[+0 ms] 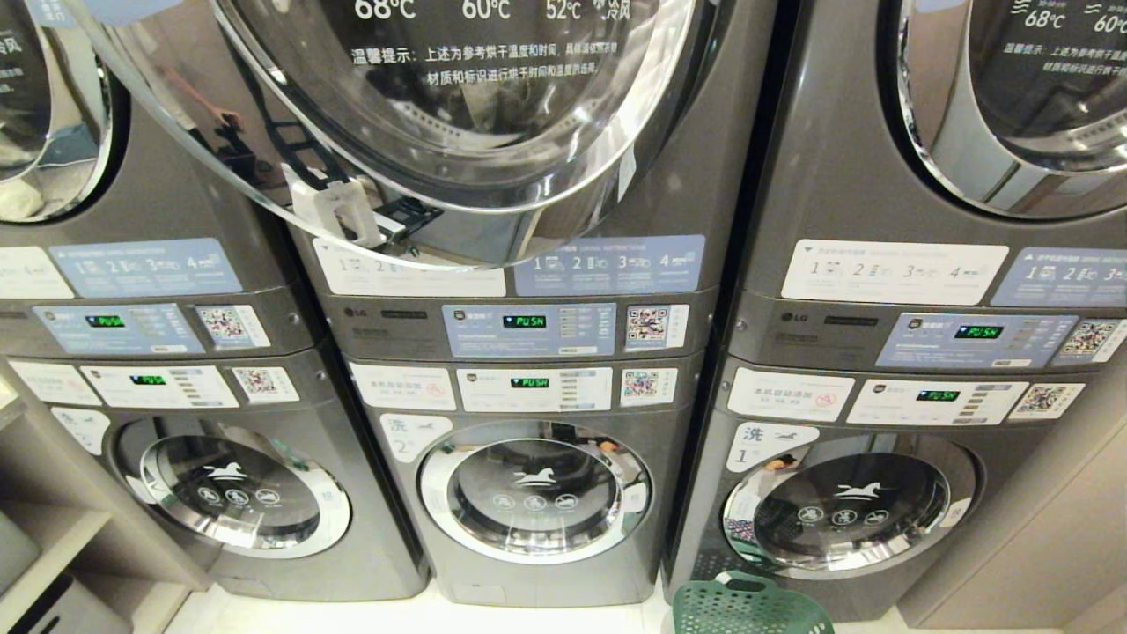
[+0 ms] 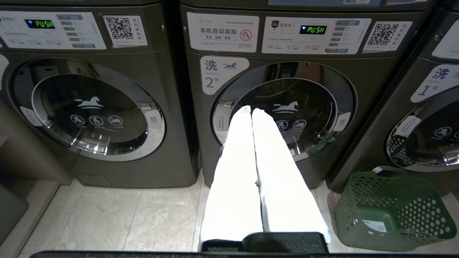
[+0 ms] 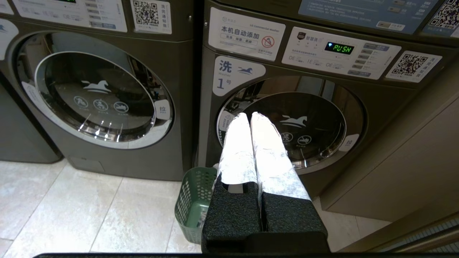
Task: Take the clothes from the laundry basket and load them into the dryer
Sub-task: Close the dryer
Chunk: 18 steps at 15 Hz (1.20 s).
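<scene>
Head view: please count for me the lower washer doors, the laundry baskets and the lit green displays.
lower washer doors: 3
laundry basket: 1
lit green displays: 6
Total: 10

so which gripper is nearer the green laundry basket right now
Right. The right gripper hangs directly above the laundry basket, overlapping it in its wrist view. The left gripper sits off to the basket's side, facing washer 2.
</scene>
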Tool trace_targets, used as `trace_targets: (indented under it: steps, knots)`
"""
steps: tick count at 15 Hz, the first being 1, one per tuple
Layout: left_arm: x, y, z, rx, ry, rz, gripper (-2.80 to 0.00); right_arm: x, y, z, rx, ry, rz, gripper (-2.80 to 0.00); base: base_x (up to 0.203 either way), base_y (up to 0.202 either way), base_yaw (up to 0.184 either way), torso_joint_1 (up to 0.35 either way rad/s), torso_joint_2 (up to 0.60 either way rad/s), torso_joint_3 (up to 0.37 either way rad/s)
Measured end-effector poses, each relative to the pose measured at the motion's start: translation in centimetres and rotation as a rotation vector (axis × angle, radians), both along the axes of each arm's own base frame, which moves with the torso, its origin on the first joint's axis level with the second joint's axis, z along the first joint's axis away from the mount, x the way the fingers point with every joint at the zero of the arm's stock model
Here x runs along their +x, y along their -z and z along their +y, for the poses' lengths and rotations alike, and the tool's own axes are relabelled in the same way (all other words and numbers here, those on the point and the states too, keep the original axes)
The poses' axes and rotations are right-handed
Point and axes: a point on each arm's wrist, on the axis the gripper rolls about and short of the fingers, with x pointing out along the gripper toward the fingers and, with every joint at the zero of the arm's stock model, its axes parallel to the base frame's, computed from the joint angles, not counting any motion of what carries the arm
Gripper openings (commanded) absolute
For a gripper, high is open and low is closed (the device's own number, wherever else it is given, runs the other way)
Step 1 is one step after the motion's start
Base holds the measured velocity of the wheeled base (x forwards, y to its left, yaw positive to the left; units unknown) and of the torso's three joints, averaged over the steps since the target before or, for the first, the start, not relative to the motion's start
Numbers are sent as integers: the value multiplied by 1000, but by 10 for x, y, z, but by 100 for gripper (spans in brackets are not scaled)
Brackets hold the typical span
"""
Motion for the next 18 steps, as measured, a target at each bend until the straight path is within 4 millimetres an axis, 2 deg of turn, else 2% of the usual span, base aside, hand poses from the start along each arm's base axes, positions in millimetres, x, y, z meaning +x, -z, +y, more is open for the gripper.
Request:
trace_targets:
  steps: [10,14,18]
  knots:
    - [0,0,0,-2,-2,-4,-280,-2,1,0,9,8,-22,-280,175,0,0,7,1,-1]
    - [0,0,0,-2,-2,-5,-280,-2,1,0,81,19,-23,-280,185,0,-2,3,7,1]
    - [0,0,0,-2,-2,-5,-280,-3,0,0,98,20,-24,-280,23,0,1,5,9,1]
